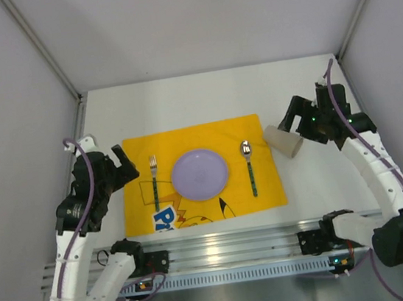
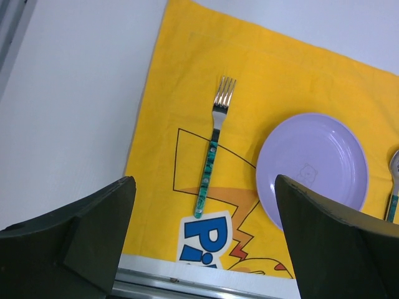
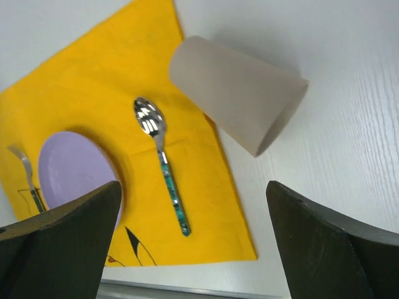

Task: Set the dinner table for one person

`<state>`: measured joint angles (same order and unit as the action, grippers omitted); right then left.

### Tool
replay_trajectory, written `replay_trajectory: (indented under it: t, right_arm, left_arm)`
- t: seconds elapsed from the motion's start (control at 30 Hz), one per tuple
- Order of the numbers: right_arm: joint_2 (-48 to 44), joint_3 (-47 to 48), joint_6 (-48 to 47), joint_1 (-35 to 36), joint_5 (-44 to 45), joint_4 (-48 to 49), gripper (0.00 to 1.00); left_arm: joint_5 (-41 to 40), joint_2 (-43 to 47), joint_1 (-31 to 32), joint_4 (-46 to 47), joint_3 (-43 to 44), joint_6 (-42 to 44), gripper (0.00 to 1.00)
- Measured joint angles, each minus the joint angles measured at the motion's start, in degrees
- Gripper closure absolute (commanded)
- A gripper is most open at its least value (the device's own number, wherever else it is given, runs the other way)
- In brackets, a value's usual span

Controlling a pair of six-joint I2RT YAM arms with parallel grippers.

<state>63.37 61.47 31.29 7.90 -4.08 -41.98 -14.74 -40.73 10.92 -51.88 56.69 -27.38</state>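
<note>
Right claw [image 3: 193, 202], spread wide, faces beige cup [image 3: 240, 93] tipped at placemat [image 3: 93, 81] edge.

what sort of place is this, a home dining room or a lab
Probably a robot lab cell, not a home: plain grey partition walls box in the white dinner table, and the left arm and right arm are mounted on an aluminium rail.

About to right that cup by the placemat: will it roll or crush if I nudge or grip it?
The beige cup lies on its side and tapers, so a nudge would probably roll it in an arc. It looks thin-walled and light, so likely easy to dent.
</note>
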Motion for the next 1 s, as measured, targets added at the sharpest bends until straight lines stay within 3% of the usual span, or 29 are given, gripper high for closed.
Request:
replay_trajectory:
  t: [0.23, 0.63, 0.73, 0.77, 0.83, 0.87, 0.97, 1.0]
  right_arm:
    - [4.72, -9.05, 1.40, -10.71, -4.52, 0.79, 0.00]
    - [13.20, -12.24, 5.99, -12.20, -10.58, 14.91, 0.09]
    - [16.63, -12.76, 6.78, -12.20, -10.99, 18.05, 0.29]
    - [17.62, -12.98, 7.04, -12.20, -11.13, 19.04, 0.46]
    - [19.12, -13.16, 7.82, -12.28, -12.50, 21.00, 0.64]
    - [19.37, -12.98, 8.15, -12.17, -13.25, 22.40, 0.77]
    - [19.63, -11.43, 8.81, -12.13, -15.61, 25.29, 1.00]
    - [19.63, -9.62, 8.57, -11.82, -15.76, 25.73, 1.00]
  left_arm:
    - [2.27, -4.22, 0.00, 3.89, -0.07, 0.35, 0.02]
    - [2.71, -6.03, 0.00, 4.68, 2.49, 3.15, 0.02]
    - [1.95, -6.34, 0.00, 4.63, 4.09, 4.31, 0.02]
    - [1.77, -6.45, 0.00, 4.61, 4.48, 4.76, 0.01]
    - [1.57, -6.62, 0.00, 4.37, 5.05, 5.31, 0.01]
    - [1.49, -6.73, 0.00, 4.26, 5.25, 5.57, 0.01]
    - [1.33, -7.23, 0.00, 4.15, 5.38, 6.34, 0.02]
    - [1.33, -7.48, 0.00, 4.15, 5.38, 6.43, 0.02]
